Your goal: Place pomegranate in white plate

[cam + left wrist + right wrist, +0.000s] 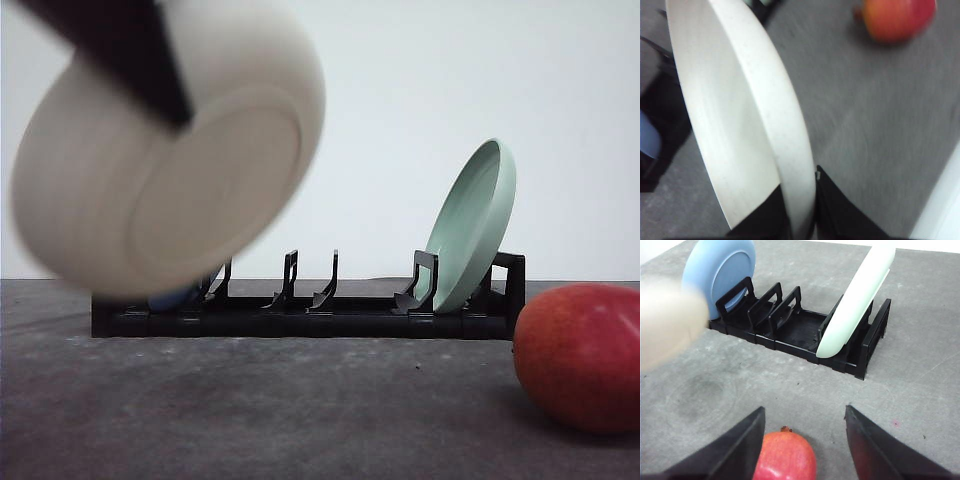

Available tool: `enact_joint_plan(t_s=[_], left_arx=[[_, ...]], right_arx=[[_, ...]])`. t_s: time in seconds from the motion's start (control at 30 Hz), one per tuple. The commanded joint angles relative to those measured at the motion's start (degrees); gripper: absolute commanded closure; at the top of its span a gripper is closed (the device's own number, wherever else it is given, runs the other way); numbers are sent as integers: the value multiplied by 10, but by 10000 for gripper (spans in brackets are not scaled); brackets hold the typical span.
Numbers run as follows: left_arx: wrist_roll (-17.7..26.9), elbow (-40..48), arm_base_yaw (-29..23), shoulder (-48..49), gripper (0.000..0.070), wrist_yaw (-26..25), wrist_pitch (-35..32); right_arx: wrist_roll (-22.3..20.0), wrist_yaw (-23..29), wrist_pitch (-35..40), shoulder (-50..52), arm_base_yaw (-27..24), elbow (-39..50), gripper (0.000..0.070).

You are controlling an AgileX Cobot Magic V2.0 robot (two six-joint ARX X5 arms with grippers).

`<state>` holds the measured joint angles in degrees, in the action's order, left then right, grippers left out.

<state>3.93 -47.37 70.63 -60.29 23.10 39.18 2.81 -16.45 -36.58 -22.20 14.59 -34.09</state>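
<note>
The left gripper is clamping the round, matte white plate by its rim, carrying it clear of the black plastic dish rack; beside the rack, the right gripper is hovering open, well above the glossy red pomegranate, likely readying a grasp.

No legible text, labels, brand marks, numbers or signs in any view. Checked surfaces: white plate, pale green plate, blue plate, black dish rack, pomegranate, desk. All unmarked.
</note>
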Motion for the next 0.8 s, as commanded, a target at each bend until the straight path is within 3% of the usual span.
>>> enact_joint_plan(t_s=[0.0,0.1,0.37,0.63,0.77], left_arx=[[25,13,19,-10,694,21,-26],[58,29,34,-30,694,48,-30],[177,29,44,-131,694,62,-37],[196,25,44,-225,658,89,-71],[196,24,44,-245,494,89,-74]], right_arx=[[2,0,7,-2,2,-9,379],[2,0,7,-2,2,-9,379],[2,0,7,-2,2,-9,379],[2,0,7,-2,2,-9,379],[2,0,7,-2,2,-9,379]])
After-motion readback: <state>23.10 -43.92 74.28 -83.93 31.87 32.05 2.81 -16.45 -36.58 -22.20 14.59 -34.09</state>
